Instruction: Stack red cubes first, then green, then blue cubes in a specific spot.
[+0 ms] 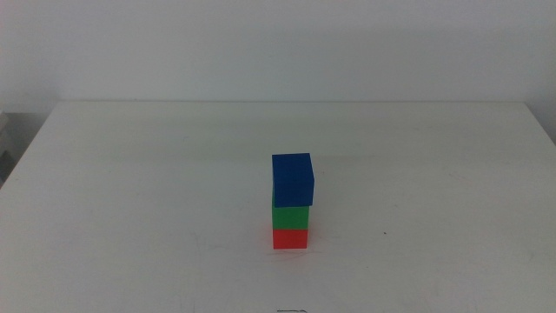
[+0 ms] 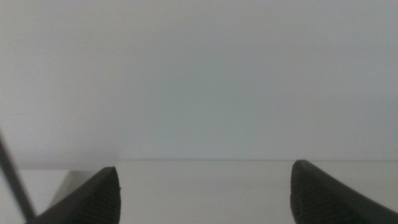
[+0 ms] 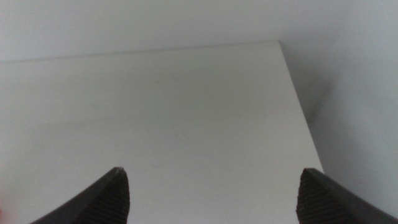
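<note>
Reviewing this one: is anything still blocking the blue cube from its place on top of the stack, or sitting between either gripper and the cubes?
Nothing visible. The blue cube already sits on the green cube, which rests on the red cube. Left gripper and right gripper are open, holding nothing, out of the middle view.

All three blocks look matte, no shine anywhere: the small solid red cube [image 1: 290, 238], the small solid green cube [image 1: 290, 216] and the bigger deep-blue cube [image 1: 292, 178]. The smooth white table top [image 1: 130, 200] has a dull finish too. The dark jaw pads on the left gripper [image 2: 202, 193] and right gripper [image 3: 211, 196] look finely ribbed, kinda rubbery.
</note>
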### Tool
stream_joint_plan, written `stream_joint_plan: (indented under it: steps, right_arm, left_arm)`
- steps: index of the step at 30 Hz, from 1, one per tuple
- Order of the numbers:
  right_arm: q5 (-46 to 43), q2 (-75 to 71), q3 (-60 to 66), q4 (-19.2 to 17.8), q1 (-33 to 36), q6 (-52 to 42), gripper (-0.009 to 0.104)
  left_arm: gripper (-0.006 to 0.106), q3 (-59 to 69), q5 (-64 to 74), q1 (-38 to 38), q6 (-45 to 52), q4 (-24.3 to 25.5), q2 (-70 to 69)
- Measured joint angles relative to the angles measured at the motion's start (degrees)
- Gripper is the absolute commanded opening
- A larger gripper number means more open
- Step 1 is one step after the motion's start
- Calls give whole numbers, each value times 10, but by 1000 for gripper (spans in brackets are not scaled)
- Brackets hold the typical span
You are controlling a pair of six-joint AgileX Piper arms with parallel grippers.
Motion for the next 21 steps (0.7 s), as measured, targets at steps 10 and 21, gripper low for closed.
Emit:
stream_joint_plan:
  steps: [10, 21]
  right_arm:
    - [-17, -204, 210, -13, -1, 0, 77]
    - [-182, -380, 354, -21, -1, 0, 77]
  left_arm:
    - [94, 151, -8, 20, -1, -8, -164]
    - [94, 292, -29, 21, -1, -14, -311]
